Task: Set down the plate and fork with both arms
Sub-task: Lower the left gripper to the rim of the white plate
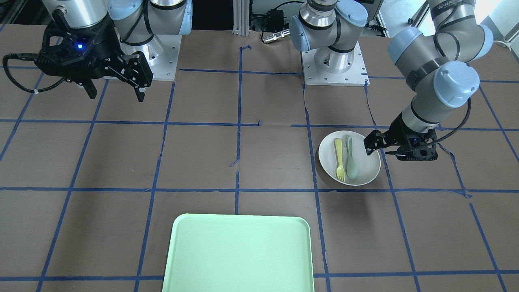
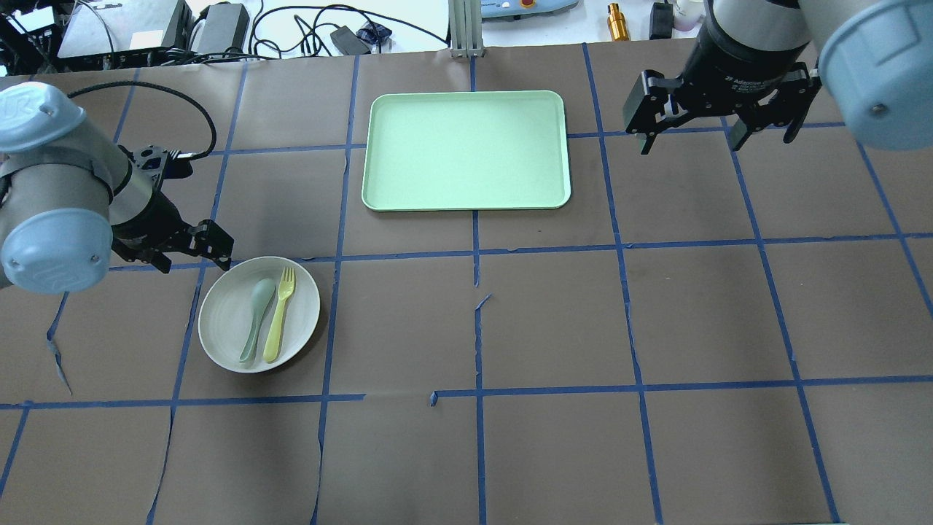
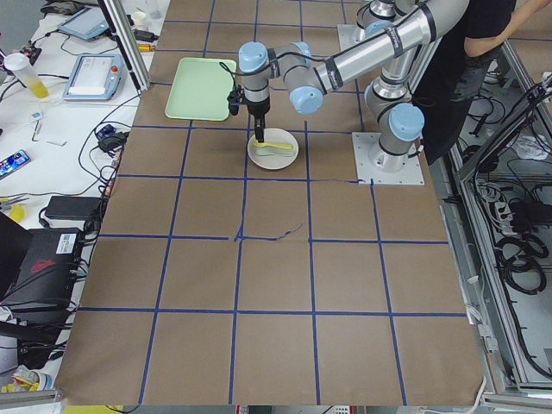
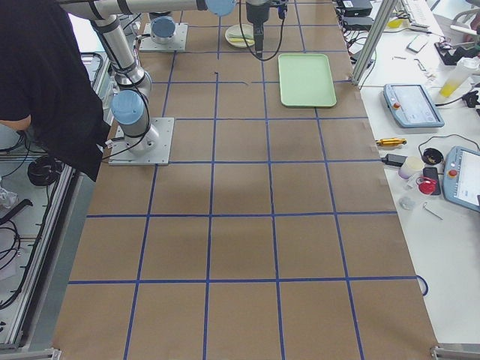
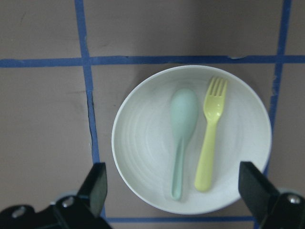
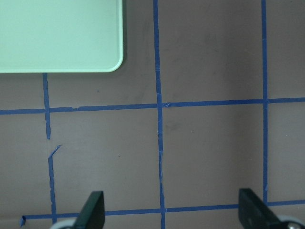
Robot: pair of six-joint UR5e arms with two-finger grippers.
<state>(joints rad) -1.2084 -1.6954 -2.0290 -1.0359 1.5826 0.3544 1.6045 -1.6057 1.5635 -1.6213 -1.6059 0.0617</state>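
Brown paper table (image 2: 554, 321), blue tape grid. Round off-white shallow plate (image 2: 222, 324) flat on the robot's left side, carrying slim pale yellow plastic fork (image 2: 280, 315) parallel to grey-green spoon (image 2: 255, 321), not touching. Left gripper (image 2: 193, 261) spread wide, empty, hovering over plate's edge. Right gripper (image 2: 690, 148) also spread, empty, raised beside rectangular mint-green tray (image 2: 466, 149).

Brown gridded table (image 2: 554, 313), off-white plate (image 2: 226, 321), mint-green tray (image 2: 466, 149)

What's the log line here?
left end effector: open, by plate | right end effector: open, empty | fork, spoon: on plate
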